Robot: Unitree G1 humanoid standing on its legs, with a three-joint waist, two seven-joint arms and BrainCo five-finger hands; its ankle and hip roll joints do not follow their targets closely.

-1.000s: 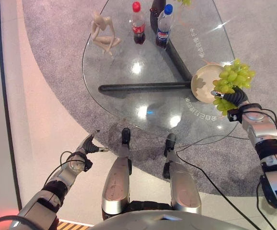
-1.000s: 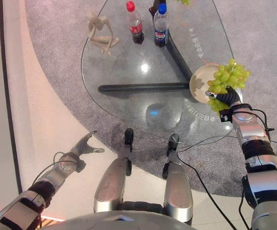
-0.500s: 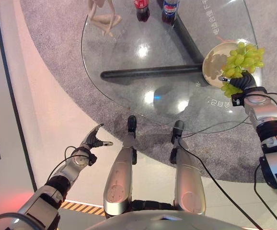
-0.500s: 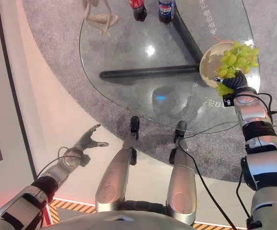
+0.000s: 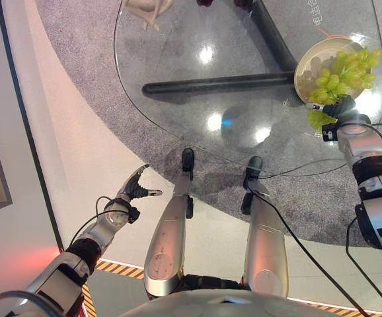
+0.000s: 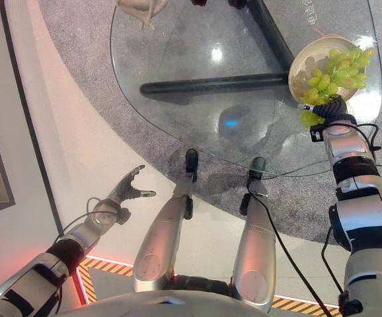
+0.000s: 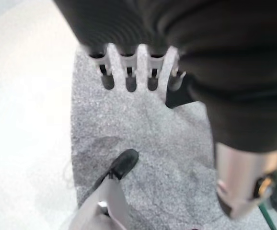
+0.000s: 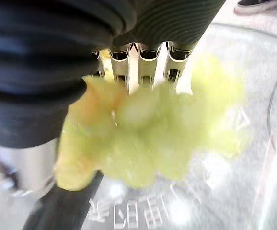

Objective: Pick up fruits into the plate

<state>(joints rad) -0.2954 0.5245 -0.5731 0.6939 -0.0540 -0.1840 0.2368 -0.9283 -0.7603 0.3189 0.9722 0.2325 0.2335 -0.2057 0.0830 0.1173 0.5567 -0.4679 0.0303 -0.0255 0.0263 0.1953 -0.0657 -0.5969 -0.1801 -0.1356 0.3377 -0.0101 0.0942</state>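
Grapes: a green bunch of grapes [image 5: 342, 74] is hanging from the right hand over the plate, at about 2 o'clock in the head views, with a few berries trailing past the plate's near rim.
Right hand: the right hand [image 5: 342, 109] is holding the bunch from above, its fingers opening at the berries; its own wrist view is showing the fingers [image 8: 148, 60] disappearing into the fruit.
Plate: the cream plate [image 6: 301, 61] is sitting on the glass worktop [image 5: 191, 59] near its 3 o'clock edge.
Left hand: the left hand [image 5: 134, 191] is hanging at 8 o'clock, well apart from the worktop, fingers straight and holding nothing; its wrist view is showing grey carpet [image 7: 143, 129] beneath it.
Statue: a pale figurine [image 6: 139, 9] is standing at 11 o'clock.
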